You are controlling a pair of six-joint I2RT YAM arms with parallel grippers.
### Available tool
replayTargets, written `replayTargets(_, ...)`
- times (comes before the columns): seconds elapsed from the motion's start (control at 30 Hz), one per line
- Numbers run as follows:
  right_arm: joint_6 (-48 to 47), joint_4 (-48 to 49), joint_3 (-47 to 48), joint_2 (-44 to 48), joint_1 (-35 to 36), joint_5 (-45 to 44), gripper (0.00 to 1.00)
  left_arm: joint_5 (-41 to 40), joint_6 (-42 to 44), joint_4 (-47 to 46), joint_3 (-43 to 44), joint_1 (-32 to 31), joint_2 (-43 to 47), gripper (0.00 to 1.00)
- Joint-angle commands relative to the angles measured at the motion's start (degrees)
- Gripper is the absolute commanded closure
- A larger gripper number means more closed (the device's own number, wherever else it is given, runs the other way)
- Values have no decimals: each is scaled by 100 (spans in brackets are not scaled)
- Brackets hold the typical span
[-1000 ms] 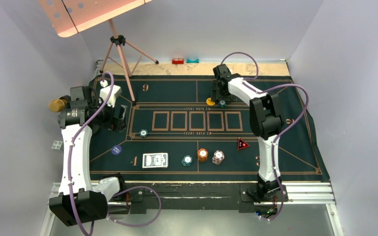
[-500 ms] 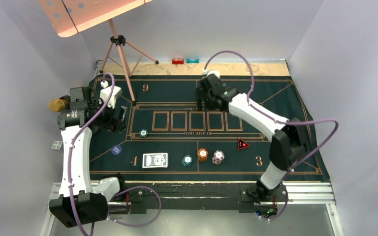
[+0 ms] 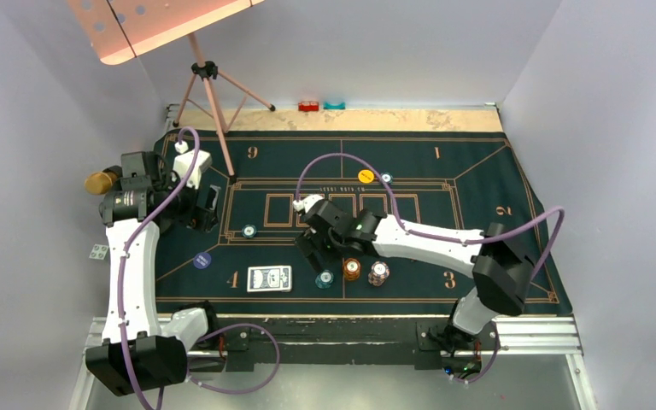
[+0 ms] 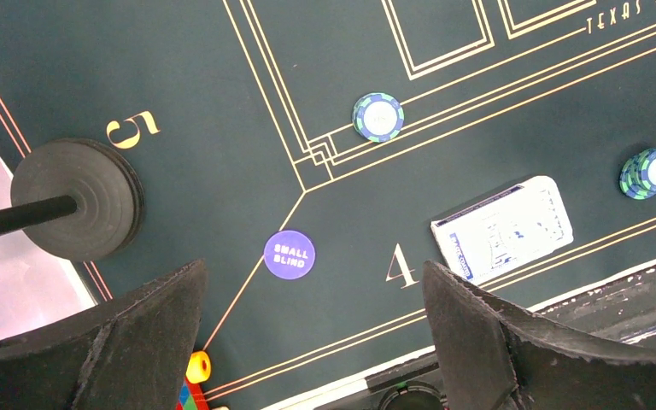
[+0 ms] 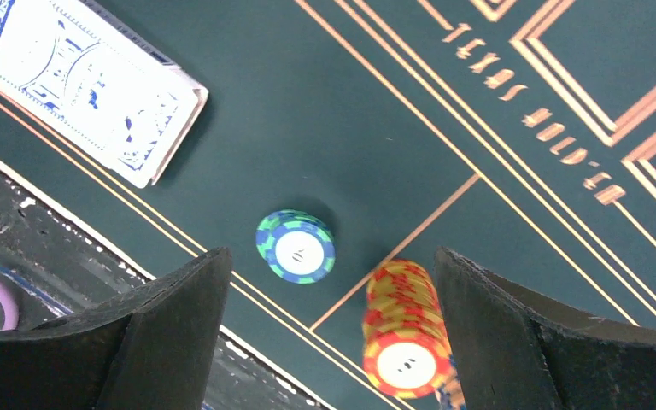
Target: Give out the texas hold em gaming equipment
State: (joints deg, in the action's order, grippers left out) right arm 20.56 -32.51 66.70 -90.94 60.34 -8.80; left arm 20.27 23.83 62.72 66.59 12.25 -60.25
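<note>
Near the mat's front edge lie a blue-and-white card deck (image 3: 270, 278) (image 5: 85, 85), a teal chip stack (image 3: 325, 278) (image 5: 296, 248), an orange stack (image 3: 352, 269) (image 5: 403, 337) and a white-red stack (image 3: 378, 273). My right gripper (image 3: 318, 252) (image 5: 329, 265) hovers open above the teal and orange stacks, holding nothing. A yellow disc (image 3: 365, 176) and a teal chip (image 3: 386, 178) lie on the far side. My left gripper (image 3: 205, 207) (image 4: 312, 273) hangs open and empty over the blue small-blind disc (image 3: 202, 260) (image 4: 289, 254), near a single teal chip (image 3: 249, 231) (image 4: 378, 116).
A music-stand tripod (image 3: 209, 94) has one round foot (image 4: 77, 199) on the green felt mat (image 3: 495, 162) at the left. Small red (image 3: 308, 106) and teal (image 3: 335, 105) blocks sit beyond the mat's far edge. A metal rail (image 3: 530, 333) runs along the near edge.
My right arm swung from the mat's far side to the near centre above the chip stacks, leaving the yellow disc and a teal chip uncovered there. Its jaws widened. The left arm stayed still.
</note>
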Motion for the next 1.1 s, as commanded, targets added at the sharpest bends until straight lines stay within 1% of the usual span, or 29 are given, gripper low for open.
replayTargets(0.0,-218,372,-22,-347,223,420,9,-40,123,35,78,-12,134,0)
replayTargets(0.17,-185,394,78,-788,316,409,11,-116,150,27,89,-13,135,0)
replayTargets(0.33,-192,452,49,-1000,347,394,14,-147,156,14,100,-18,145,0)
replayTargets(0.7,-209,503,-133,-1113,364,587,30,-229,198,-35,113,-13,132,0)
replayTargets(0.93,-313,370,-193,-1106,400,627,31,-217,176,13,300,-14,55,0)
replayTargets(1.07,-336,327,-176,-1136,408,670,34,-232,189,30,273,-18,75,0)
